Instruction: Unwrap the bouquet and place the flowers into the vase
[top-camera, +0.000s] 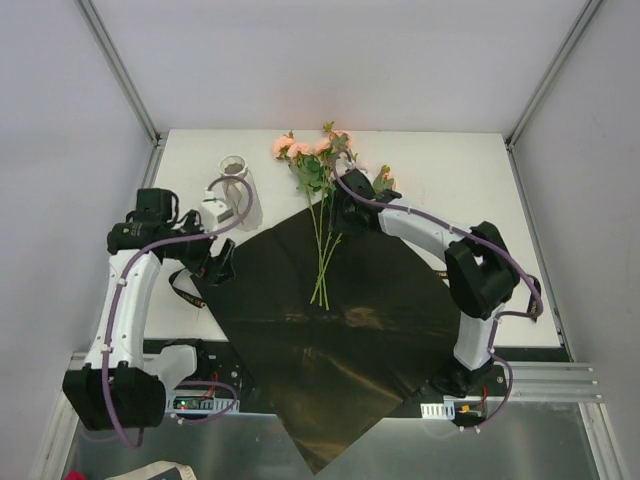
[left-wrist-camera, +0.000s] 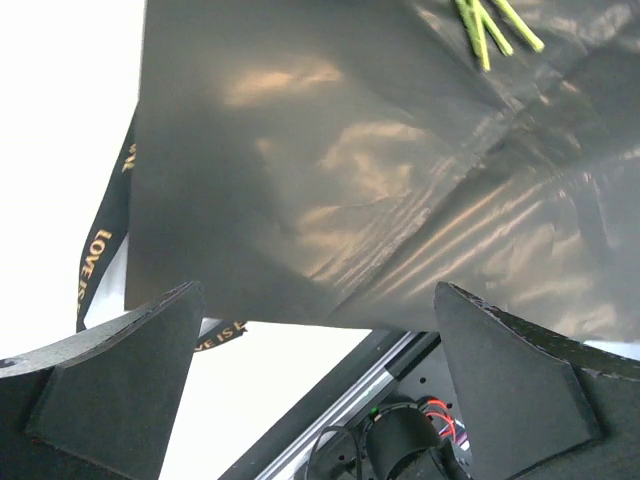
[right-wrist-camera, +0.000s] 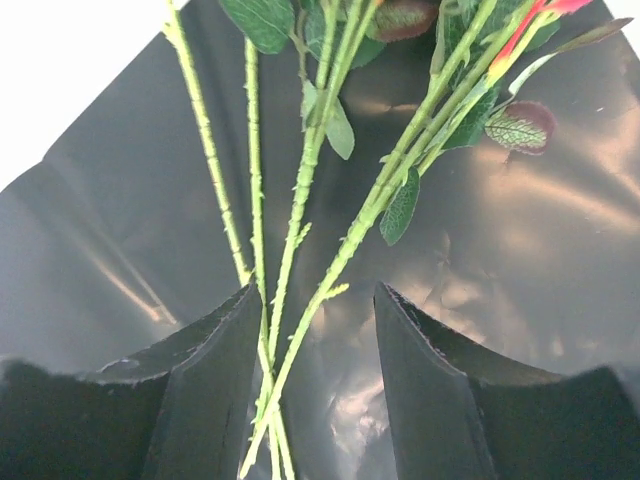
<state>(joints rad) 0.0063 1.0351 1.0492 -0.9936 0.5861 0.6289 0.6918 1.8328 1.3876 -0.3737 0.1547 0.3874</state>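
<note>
The black wrap (top-camera: 330, 340) lies flat and unfolded, its near corner hanging over the table's front edge. The flowers (top-camera: 310, 150) lie on it, pink heads at the back and green stems (top-camera: 322, 250) pointing toward me. Left of the heads stands the white vase (top-camera: 236, 180). My right gripper (top-camera: 340, 215) is open low over the stems (right-wrist-camera: 300, 200), which run between its fingers close to the left finger (right-wrist-camera: 215, 370) above the wrap (right-wrist-camera: 520, 250). My left gripper (top-camera: 215, 262) is wide open and empty (left-wrist-camera: 318, 300) at the left corner of the wrap (left-wrist-camera: 330, 170).
A thin black ribbon (left-wrist-camera: 100, 250) with gold lettering lies on the white table (top-camera: 450, 160) beside the wrap's left corner. An aluminium rail (top-camera: 540, 375) runs along the front edge. Frame posts (top-camera: 125, 75) rise at the back corners.
</note>
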